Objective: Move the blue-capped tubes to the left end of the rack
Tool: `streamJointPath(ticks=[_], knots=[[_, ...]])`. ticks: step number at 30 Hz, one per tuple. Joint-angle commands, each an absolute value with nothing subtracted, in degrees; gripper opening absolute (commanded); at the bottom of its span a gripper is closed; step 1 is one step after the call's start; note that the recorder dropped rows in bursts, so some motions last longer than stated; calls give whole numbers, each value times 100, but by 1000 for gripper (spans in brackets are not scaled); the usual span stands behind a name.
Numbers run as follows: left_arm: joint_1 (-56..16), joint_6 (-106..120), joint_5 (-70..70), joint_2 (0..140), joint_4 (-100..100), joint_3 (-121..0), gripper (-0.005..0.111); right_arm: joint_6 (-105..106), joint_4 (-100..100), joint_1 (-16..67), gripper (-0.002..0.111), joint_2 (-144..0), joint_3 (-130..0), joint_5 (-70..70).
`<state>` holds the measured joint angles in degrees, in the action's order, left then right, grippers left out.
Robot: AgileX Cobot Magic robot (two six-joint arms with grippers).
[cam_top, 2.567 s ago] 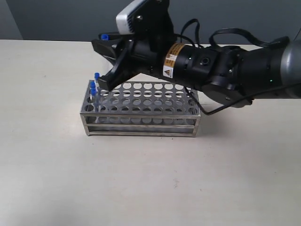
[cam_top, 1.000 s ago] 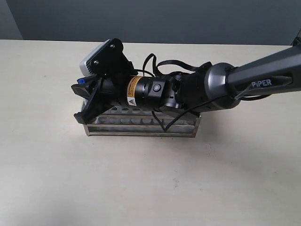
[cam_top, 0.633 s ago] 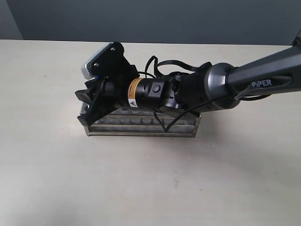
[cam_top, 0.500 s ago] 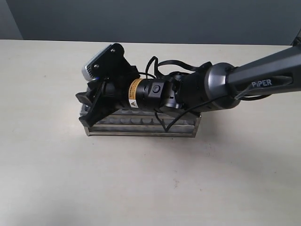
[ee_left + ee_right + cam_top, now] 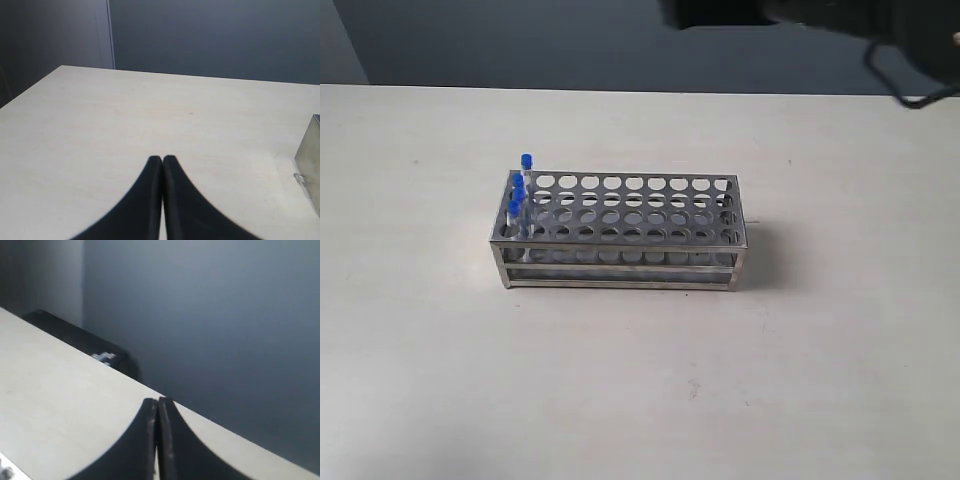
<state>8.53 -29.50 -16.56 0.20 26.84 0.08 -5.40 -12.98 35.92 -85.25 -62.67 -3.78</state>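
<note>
The steel rack (image 5: 620,268) stands mid-table in the exterior view. The blue-capped tubes (image 5: 518,184) stand upright in its leftmost column of holes, one cap (image 5: 526,160) at the back and one (image 5: 514,207) near the front. The other holes look empty. Only a dark part of my right arm (image 5: 840,15) shows, at the top right edge, far from the rack. My right gripper (image 5: 157,401) is shut on nothing, over bare table. My left gripper (image 5: 162,159) is also shut and empty, with a corner of the rack (image 5: 310,160) off to one side.
The pale tabletop (image 5: 640,380) spreads wide around the rack, with a dark wall (image 5: 520,40) behind. A black low object (image 5: 75,337) sits at the table's far edge in the right wrist view.
My right arm has lifted off the rack's left end and drawn back to the top right. Its gripper has gone from open to shut, empty. The tubes at the left end now show.
</note>
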Motion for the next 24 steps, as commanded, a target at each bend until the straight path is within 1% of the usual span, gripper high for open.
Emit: streamJointPath(ticks=[1,5,8,10,16,24], knots=[[838,-2959,-1669,0,2678,0,1,-446,-1195,2297,0,-7071,-5070,-82],[838,-2959,-1669,0,2678,0,1,-511,-1066,1445,0,-5271,-3606,203],[838,-2959,-1669,0,2678,0,1,-650,-712,1365,0,-4397,-2992,485],[838,-2959,-1669,0,2678,0,1,-650,-420,1377,0,-3591,-2658,1137],[838,-2959,-1669,0,2678,0,1,-650,-119,1377,0,-2680,-2539,2085],[838,-2959,-1668,0,2677,0,1,-579,-222,1377,0,-2258,-2539,2120]])
